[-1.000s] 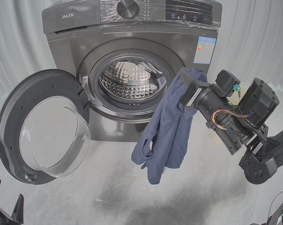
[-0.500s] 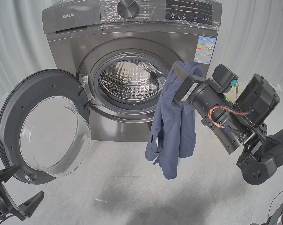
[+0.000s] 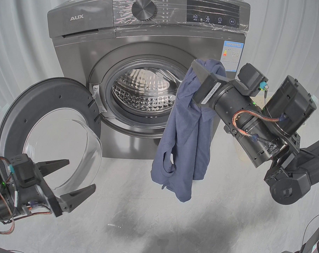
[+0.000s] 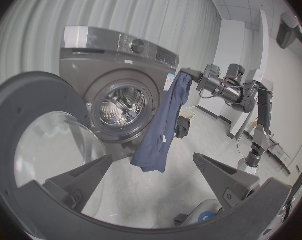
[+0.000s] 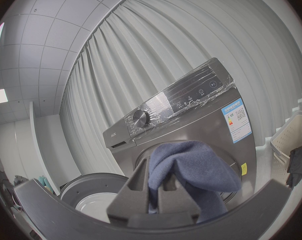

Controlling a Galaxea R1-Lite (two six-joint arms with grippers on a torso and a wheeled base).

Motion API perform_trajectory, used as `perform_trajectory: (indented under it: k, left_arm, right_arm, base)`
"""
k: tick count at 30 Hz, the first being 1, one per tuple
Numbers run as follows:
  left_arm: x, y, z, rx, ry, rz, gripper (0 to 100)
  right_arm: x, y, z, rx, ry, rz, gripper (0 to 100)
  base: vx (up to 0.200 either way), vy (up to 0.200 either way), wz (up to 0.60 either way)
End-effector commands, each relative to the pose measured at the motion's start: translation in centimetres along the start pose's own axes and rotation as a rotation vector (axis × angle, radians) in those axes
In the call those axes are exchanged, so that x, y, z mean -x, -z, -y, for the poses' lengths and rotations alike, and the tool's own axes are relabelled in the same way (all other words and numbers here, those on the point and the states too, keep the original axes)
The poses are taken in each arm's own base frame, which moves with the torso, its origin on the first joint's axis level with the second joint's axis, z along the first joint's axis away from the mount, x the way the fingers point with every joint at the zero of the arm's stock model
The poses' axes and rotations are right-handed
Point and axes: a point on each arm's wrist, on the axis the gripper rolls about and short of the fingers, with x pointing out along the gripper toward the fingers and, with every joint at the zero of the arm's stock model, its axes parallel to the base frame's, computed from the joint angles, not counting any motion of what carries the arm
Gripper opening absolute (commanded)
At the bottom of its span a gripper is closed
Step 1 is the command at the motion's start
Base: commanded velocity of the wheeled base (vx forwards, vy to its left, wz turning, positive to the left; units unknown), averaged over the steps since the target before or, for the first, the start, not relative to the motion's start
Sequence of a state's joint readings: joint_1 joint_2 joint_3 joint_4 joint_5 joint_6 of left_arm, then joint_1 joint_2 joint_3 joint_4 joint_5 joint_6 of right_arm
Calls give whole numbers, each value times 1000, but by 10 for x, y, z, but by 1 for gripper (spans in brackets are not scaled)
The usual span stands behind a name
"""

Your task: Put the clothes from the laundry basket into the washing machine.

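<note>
Blue garment (image 3: 186, 137) is clamped at its top in your right gripper (image 3: 201, 69), hanging before the washing machine (image 3: 96, 50) at the drum mouth's right edge. Your left gripper (image 3: 82, 174) is spread wide, low before the open door (image 3: 29, 102).

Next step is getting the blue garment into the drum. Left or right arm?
Right. The right gripper is shut on the blue garment, holding it up beside the drum opening. The left gripper is open and empty, low by the open door, apart from the cloth.
</note>
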State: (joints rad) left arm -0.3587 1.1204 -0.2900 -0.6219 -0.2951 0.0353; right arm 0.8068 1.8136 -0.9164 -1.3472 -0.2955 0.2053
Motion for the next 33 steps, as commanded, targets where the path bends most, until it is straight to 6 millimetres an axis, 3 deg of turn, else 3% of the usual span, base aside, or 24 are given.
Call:
perform_trajectory:
  k: [1,5,18,33]
  left_arm:
    - [-58,7,3,45,58,-111,100]
    - [-79,11,11,116,104,-147,100]
    - [-142,44,3,127,84,-202,100]
    - [-185,80,5,127,50,-241,100]
  right_arm:
    - [-5,-5,-2,-10,-6,28,0]
    - [-5,-6,-3,-28,-11,41,0]
    - [-4,-9,-5,-37,-9,55,0]
    - [-4,-8,-7,-40,-14,52,0]
  base:
    - [0,0,0]
    - [0,0,0]
    - [0,0,0]
    - [0,0,0]
